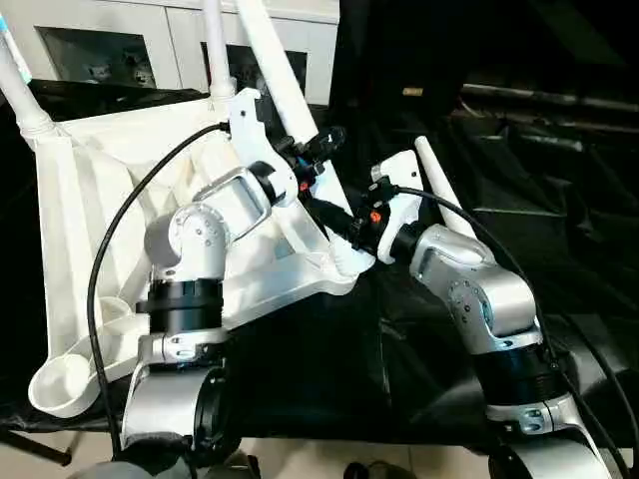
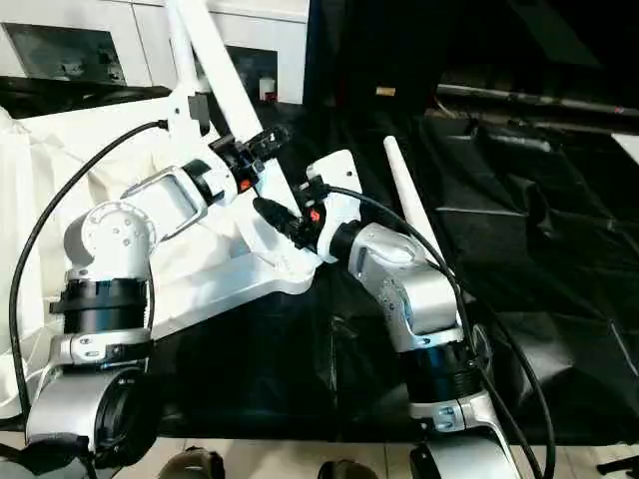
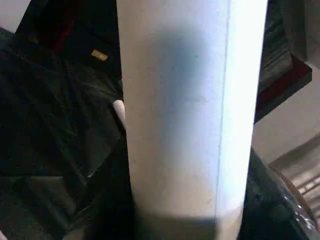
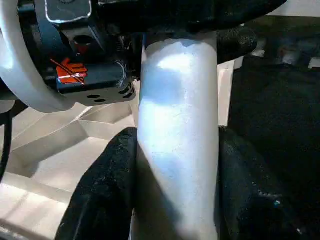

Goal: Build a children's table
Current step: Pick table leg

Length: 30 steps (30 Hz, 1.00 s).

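Both pincers are on the same long tapered white plastic leg (image 1: 300, 125): the right gripper (image 4: 175, 165) has its two black fingers (image 4: 107, 185) pressed against either side of the leg low down, clamped on it, and the left gripper (image 1: 318, 150) sits higher on that leg, its black fingers (image 1: 329, 137) hugging the shaft, which runs straight up the left wrist view, though whether those jaws are fully closed on it I cannot tell. Largest thing out there is the big white rectangular plastic table top (image 1: 90, 180), lying underside-up and tilted on the black-draped work surface (image 1: 559, 200), ribs showing, spread across the left half of that surface with its right-hand corner toward the middle. That gripped leg rises slanting from the corner nearest the two grippers. Two more white legs stand in their sockets, one at the far left corner (image 1: 20, 95) and one at the far edge (image 1: 215, 50) just beside the gripped one. A fourth white tapered leg (image 1: 439, 185) lies loose on the black cover right behind the right arm's wrist. Down at the near left corner, a round open socket (image 1: 60, 384) sits with no leg in it.
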Available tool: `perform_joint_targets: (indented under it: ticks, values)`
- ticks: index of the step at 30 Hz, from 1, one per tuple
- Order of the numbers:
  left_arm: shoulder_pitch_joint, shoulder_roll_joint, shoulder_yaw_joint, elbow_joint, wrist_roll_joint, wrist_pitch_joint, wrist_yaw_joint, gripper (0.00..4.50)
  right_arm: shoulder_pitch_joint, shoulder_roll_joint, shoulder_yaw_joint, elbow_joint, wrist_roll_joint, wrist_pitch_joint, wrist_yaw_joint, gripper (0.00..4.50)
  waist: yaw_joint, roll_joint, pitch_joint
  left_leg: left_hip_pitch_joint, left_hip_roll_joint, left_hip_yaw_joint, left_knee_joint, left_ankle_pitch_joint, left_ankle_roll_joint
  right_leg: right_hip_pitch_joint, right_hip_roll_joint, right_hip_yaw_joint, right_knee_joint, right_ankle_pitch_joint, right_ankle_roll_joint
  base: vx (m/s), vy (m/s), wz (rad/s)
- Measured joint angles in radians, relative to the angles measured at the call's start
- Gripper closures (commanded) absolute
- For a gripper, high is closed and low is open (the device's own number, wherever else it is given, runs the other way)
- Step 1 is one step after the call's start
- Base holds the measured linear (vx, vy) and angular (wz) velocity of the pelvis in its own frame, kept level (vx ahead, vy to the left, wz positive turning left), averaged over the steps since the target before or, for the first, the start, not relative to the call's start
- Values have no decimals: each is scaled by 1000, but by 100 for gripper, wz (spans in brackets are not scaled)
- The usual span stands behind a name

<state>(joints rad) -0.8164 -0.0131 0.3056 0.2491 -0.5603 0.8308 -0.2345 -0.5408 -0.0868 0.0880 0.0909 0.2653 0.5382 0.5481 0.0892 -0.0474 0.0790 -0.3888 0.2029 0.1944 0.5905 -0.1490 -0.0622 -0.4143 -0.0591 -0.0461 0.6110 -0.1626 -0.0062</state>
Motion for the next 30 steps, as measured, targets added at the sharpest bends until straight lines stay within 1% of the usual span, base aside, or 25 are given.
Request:
perform_joint_targets:
  ticks: [2, 3, 5, 6, 8, 9, 11, 12, 13, 15, 17, 19, 21, 22, 23, 26, 30]
  values:
    - [0, 5, -8, 0, 0, -1, -5, 261, 0, 0, 0, 0, 3, 0, 1, 264, 0, 0, 0, 0, 0, 0, 0, 0, 0, 0, 0, 0, 0, 0, 0, 0, 0, 0]
    - [0, 9, -13, -1, 0, -1, -16, 262, 0, 1, -3, -1, 11, 5, 5, 194, 0, 1, 0, 0, 0, 0, 0, 0, 0, 0, 0, 0, 0, 0, 0, 0, 0, 0]
    - [13, 68, -71, -22, 2, 13, -102, 262, 5, -6, -8, -19, 55, 47, 37, 194, 0, 1, 0, 0, 0, 0, 0, 0, 0, 0, 0, 0, 0, 0, 0, 0, 0, 0]
    - [30, 117, -121, -53, -1, 26, -185, 262, 14, -23, -8, -45, 90, 81, 76, 188, 0, 2, 0, 0, 0, 0, -1, 0, 0, 0, 0, 0, 0, 0, 0, 0, 0, 0]
    - [49, 178, -172, -92, -18, 46, -302, 262, 24, -56, -9, -62, 135, 124, 133, 166, 1, 3, 0, 0, 0, 0, 0, 0, 0, 0, 0, 1, 0, 0, -1, 0, 0, 0]
    - [63, 215, -211, -117, -30, 54, -374, 262, 30, -77, -13, -73, 176, 161, 178, 166, 2, 3, 0, 0, 0, 0, 0, 0, 0, 0, 0, 1, 0, 0, -1, 0, 0, 0]
    - [73, 246, -243, -127, -36, 60, -445, 262, 33, -97, -20, -81, 215, 199, 224, 166, 4, 3, 0, 0, 0, 0, 0, 0, 0, 0, 0, 1, 0, 0, -1, 0, 0, 0]
    - [81, 271, -264, -137, -41, 62, -503, 262, 36, -119, -24, -89, 244, 222, 263, 162, 4, 3, 0, 0, 0, 0, 0, 0, 0, 0, 0, 1, 0, 1, -1, 0, 0, 0]
    - [82, 275, -267, -138, -44, 62, -516, 262, 36, -124, -28, -89, 251, 227, 271, 162, 4, 3, 0, 0, 0, 0, 0, 0, 0, 1, 0, 1, 0, 1, -2, 0, 0, 0]
    - [87, 321, -304, -168, -75, 64, -620, 262, 46, -146, -39, -105, 306, 275, 323, 162, 4, 4, 0, 1, 0, 0, 0, 0, 0, 1, 0, 1, 1, 1, -1, 0, 0, 0]
    - [88, 334, -310, -189, -103, 79, -679, 262, 56, -165, -37, -130, 337, 303, 359, 162, 4, 4, 0, 3, 0, 0, 0, 0, 0, 2, 0, 1, 1, 0, 0, 0, 0, 0]
    - [88, 335, -299, -198, -153, 105, -725, 262, 63, -206, -14, -163, 358, 324, 406, 162, 5, 5, 0, 4, 0, 0, 0, 0, 0, 3, 0, 1, 1, 0, 0, 0, 0, 0]
    - [87, 326, -280, -197, -181, 110, -743, 262, 63, -217, 4, -169, 361, 331, 430, 198, 5, 5, 0, 5, 0, 0, 0, 0, 0, 4, 0, 0, 1, -1, 1, 0, 0, 0]
    - [86, 317, -267, -196, -193, 113, -744, 262, 63, -219, 12, -169, 362, 331, 436, 198, 5, 5, 0, 5, 0, 0, 0, 0, 0, 4, 0, 0, 1, 0, 1, 0, 0, 0]
    - [83, 312, -258, -193, -200, 118, -744, 262, 63, -218, 20, -170, 363, 331, 442, 201, 5, 5, 0, 5, 0, 0, 0, 0, 0, 4, 0, 0, 1, 0, 1, 0, 0, 0]
    - [77, 312, -248, -191, -211, 125, -744, 262, 63, -216, 32, -172, 365, 329, 443, 236, 5, 5, 0, 6, 0, 0, 1, 0, 0, 4, 0, 0, 1, 0, 1, 0, 0, 0]
    - [76, 318, -247, -183, -211, 125, -746, 262, 63, -213, 36, -172, 366, 327, 438, 255, 5, 5, 0, 6, 0, 0, 1, 0, 0, 5, 0, 0, 1, 0, 1, 0, 0, 0]
